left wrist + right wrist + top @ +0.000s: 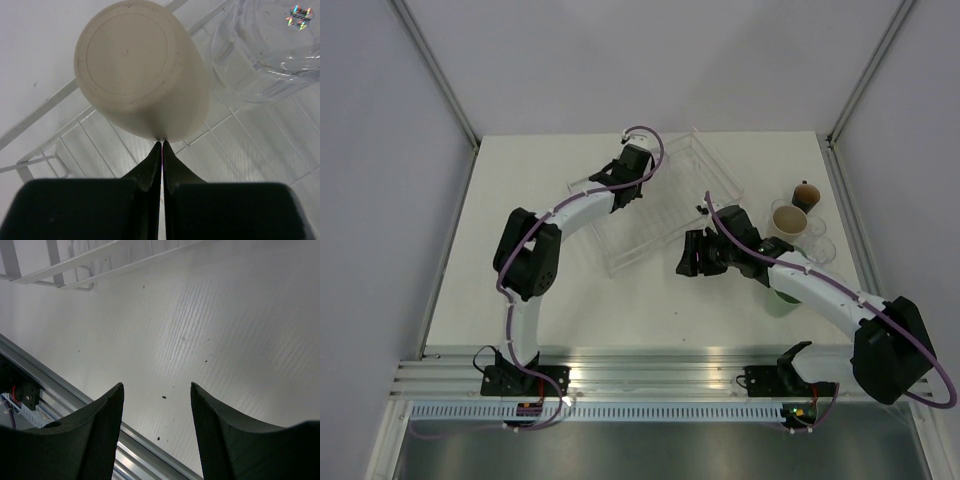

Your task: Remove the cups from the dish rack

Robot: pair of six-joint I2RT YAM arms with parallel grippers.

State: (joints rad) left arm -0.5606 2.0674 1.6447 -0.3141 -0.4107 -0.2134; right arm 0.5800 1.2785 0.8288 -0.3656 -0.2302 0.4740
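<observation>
The white wire dish rack (660, 215) lies mid-table. In the left wrist view a beige cup (135, 70) sits bottom-up in the rack (75, 145), with a clear cup (270, 45) just right of it. My left gripper (161, 143) is shut and its tips rest against the beige cup's side wall. In the top view it (620, 172) hangs over the rack's far left corner and hides those cups. My right gripper (682, 255) is open and empty over bare table by the rack's near right side, as the right wrist view (156, 385) also shows.
On the table at right stand a beige cup (788, 220), a small dark brown cup (807, 194), a clear cup (819, 244) and a mint green cup (780, 300) half under my right arm. The rack's corner (75, 265) and the aluminium rail (75, 400) show below the right wrist.
</observation>
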